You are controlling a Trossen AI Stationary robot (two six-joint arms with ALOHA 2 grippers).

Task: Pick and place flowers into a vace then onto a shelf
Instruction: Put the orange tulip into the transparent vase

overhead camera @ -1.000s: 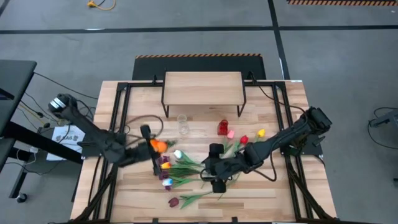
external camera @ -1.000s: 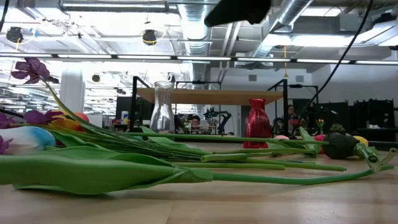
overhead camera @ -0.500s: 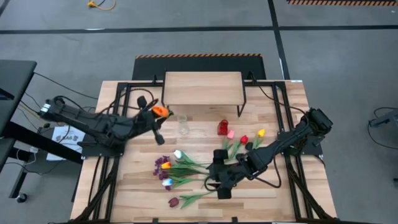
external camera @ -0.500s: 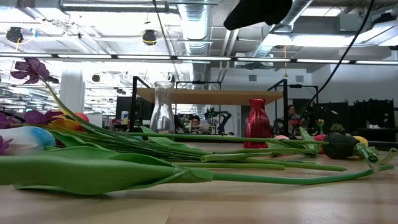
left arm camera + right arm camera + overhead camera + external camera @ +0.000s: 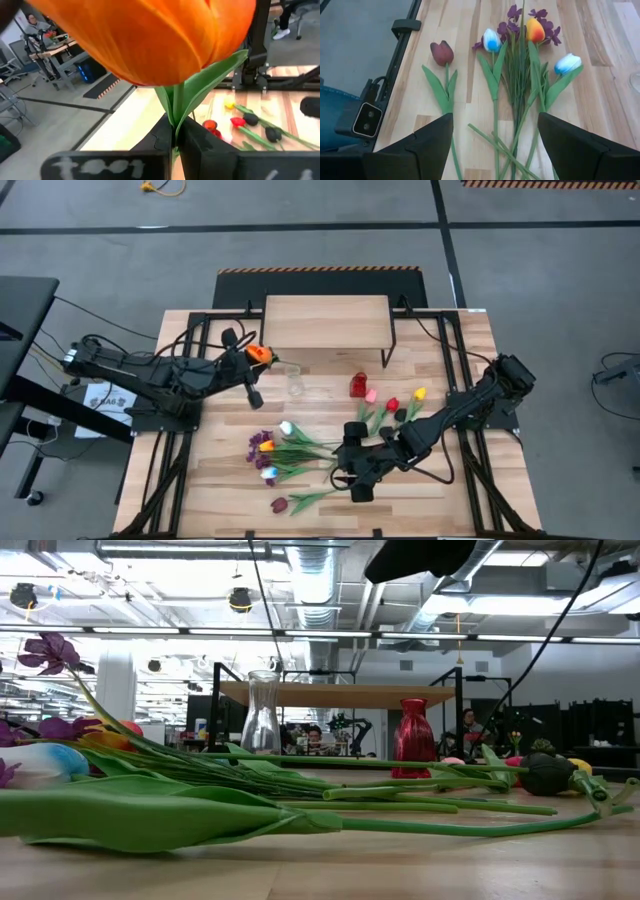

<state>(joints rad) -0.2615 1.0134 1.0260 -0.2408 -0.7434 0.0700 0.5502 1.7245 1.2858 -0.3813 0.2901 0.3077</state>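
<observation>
From above, the left gripper (image 5: 250, 360) reaches toward the clear vase (image 5: 294, 380) near the shelf (image 5: 325, 321), clenched on an orange tulip (image 5: 258, 354); its wrist view alone shows the stem pinched between the fingers (image 5: 197, 147). The right gripper (image 5: 495, 145) hovers, jaws spread wide, over the flowers (image 5: 520, 75) lying on the table (image 5: 600, 85)

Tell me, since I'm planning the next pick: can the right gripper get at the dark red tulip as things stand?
Probably yes. The right gripper is open, empty and poised over the flowers; the dark red tulip lies alone on bare wood, apart from the bunch, nothing covering it.
</observation>
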